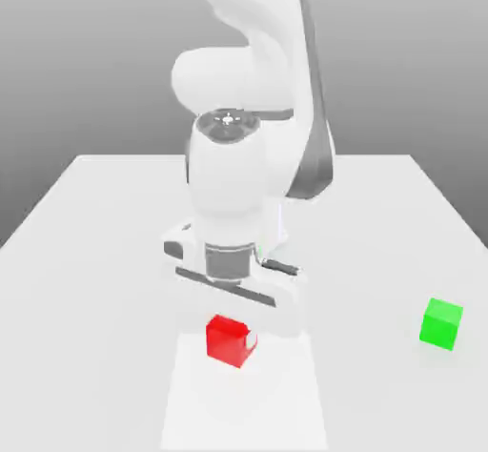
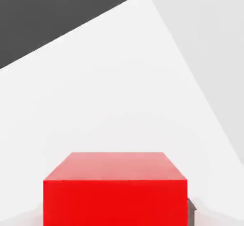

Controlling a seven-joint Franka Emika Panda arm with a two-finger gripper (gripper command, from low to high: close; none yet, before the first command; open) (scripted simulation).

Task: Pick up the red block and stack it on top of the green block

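Pinching the red block [image 1: 227, 341], the jaws [image 1: 233, 338] are closed on its sides; it looks light, stiff (perhaps slick); opposite flat faces suit holding.

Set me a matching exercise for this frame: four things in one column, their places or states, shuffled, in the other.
Things
1. Smooth bright red cube
2. Smooth bright green cube
3. White jointed robot arm
4. Bright white rectangular patch

Places or states
A. Reaches down from the top of the exterior view
B. Lies flat, running to the exterior view's bottom edge
C. Between the jaws of the shut pincer
D. Stands apart, toward the exterior view's right, with nothing on top

Right pairs: 1-C, 2-D, 3-A, 4-B
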